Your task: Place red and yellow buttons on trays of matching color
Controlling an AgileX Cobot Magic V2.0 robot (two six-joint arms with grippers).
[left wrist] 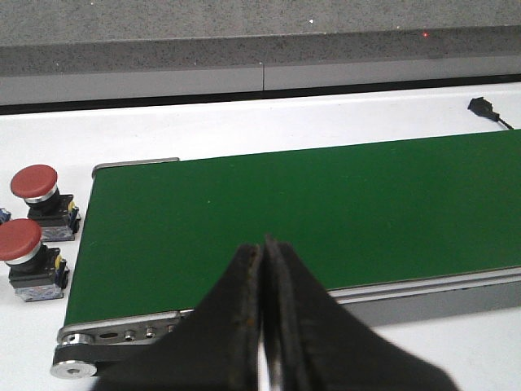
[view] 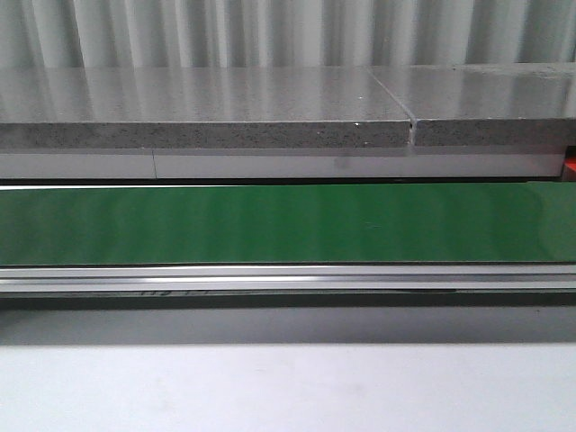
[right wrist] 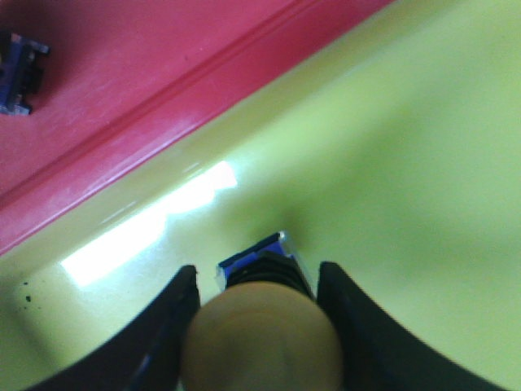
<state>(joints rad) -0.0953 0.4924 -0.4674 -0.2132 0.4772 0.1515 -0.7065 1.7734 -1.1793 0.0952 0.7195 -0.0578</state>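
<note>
while the front view shows only the green conveyor belt [view: 288,223] running left to right, with a grey stone ledge [view: 207,112] behind it and bare white table [view: 288,387] in front, no arm or button shows there. left wrist view: left gripper [left wrist: 262,326] hangs over the near edge of the belt [left wrist: 309,220], its dark fingers [left wrist: 232,326] pressed together with nothing between them. two red buttons [left wrist: 32,186] [left wrist: 18,243] stand upright on the white table just off the belt's end, side by side and close, each a red mushroom cap on a silver-black collar over a blocky base with blue and yellow bits. a small black plug [left wrist: 482,106] lies on the table past the belt's far side. right wrist view: right gripper [right wrist: 259,326] is right above the yellow tray [right wrist: 391,163], fingers [right wrist: 167,334] spread to either side of a yellow button [right wrist: 260,346]; the rounded yellow cap fills the gap, blue and black base parts peek out beyond it. cannot tell if the fingers actually clamp the cap or just flank it, or if the base rests on the tray. red tray [right wrist: 122,73] lies edge to edge with the yellow one, and a blurred blue-black button base [right wrist: 18,73] sits on it, cap out of frame.
</note>
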